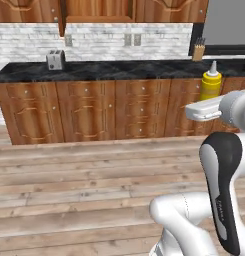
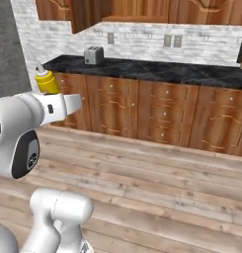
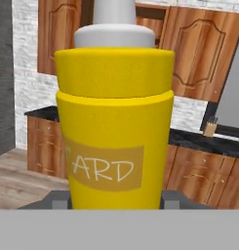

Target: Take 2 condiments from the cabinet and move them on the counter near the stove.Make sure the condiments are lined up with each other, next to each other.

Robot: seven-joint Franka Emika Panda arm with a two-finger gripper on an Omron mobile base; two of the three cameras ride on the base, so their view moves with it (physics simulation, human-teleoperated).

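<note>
A yellow squeeze bottle [image 3: 113, 122] with a white nozzle, one of the condiments, stands upright and close in the hand view. My gripper [image 3: 113, 201] is shut on its lower body, a dark finger [image 3: 52, 200] on each side. In the left base view the bottle [image 1: 211, 83] rises above the white hand, in mid-air in front of the drawer fronts and level with the black counter [image 1: 119, 70]. The right base view shows the bottle [image 2: 46, 81] at the left. The cabinet [image 1: 94, 10] hangs above the counter with one door swung open. The stove is out of view.
A toaster [image 1: 55, 60] sits at the counter's left end. A knife block [image 1: 198, 51] stands near a tall dark grey panel [image 1: 226, 25] on the right. Wooden drawer fronts [image 1: 94, 112] run below the counter, with plank floor [image 1: 94, 175] between them and me.
</note>
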